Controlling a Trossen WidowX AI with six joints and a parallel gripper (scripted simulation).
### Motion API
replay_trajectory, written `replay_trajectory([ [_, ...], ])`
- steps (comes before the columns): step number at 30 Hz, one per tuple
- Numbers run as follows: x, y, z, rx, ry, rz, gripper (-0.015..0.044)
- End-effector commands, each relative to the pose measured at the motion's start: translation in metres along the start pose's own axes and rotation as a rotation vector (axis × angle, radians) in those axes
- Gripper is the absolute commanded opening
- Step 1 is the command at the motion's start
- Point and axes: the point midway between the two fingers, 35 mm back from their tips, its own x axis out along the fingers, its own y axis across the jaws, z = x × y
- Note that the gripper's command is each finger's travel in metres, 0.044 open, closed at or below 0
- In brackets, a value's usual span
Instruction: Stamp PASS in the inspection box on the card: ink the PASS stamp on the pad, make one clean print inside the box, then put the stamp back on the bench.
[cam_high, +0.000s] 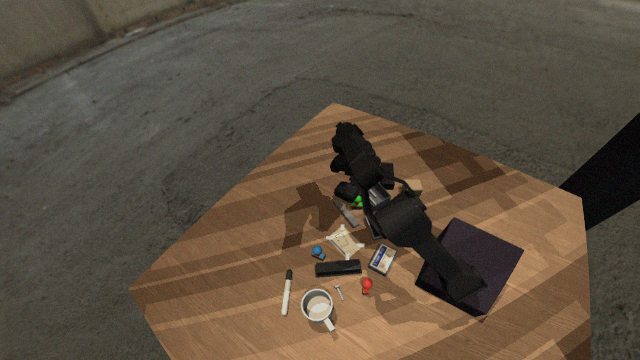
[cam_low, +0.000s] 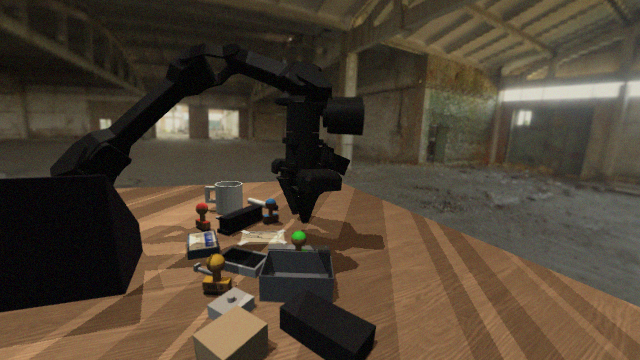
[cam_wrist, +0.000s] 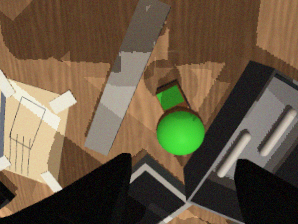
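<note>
My gripper (cam_low: 300, 216) (cam_wrist: 183, 165) is partly open and empty, pointing down above the green-knobbed stamp (cam_high: 358, 201) (cam_low: 298, 237) (cam_wrist: 181, 133), which stands upright between a grey bar and the grey bin. The cream card (cam_high: 345, 241) (cam_low: 262, 237) (cam_wrist: 50, 141) is taped flat, with a drawn box on it. A shallow tray with a dark pad (cam_high: 372, 228) (cam_low: 243, 261) (cam_wrist: 146, 196) lies beside the bin. Other stamps are blue (cam_high: 317, 250) (cam_low: 270, 203), red (cam_high: 367, 284) (cam_low: 202, 208) and yellow (cam_low: 216, 263). No stamp wording is readable.
The grey bin (cam_low: 296, 286) (cam_wrist: 220, 127) stands close beside the green stamp. The grey bar (cam_high: 346, 214) (cam_wrist: 117, 87) lies opposite. A blue-labelled case (cam_high: 383, 259) (cam_low: 203, 243), long black object (cam_high: 338, 268) (cam_low: 240, 219), mug (cam_low: 229, 197), marker (cam_high: 286, 295), black block (cam_low: 327, 325) and beige block (cam_low: 230, 335) surround them.
</note>
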Motion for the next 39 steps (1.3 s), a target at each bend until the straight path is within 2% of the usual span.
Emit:
replay_trajectory([
  [1,0.006,0.000,0.000,0.008,-0.001,0.006,0.0226],
  [39,0.069,0.001,-0.001,0.008,-0.002,0.009,0.0226],
])
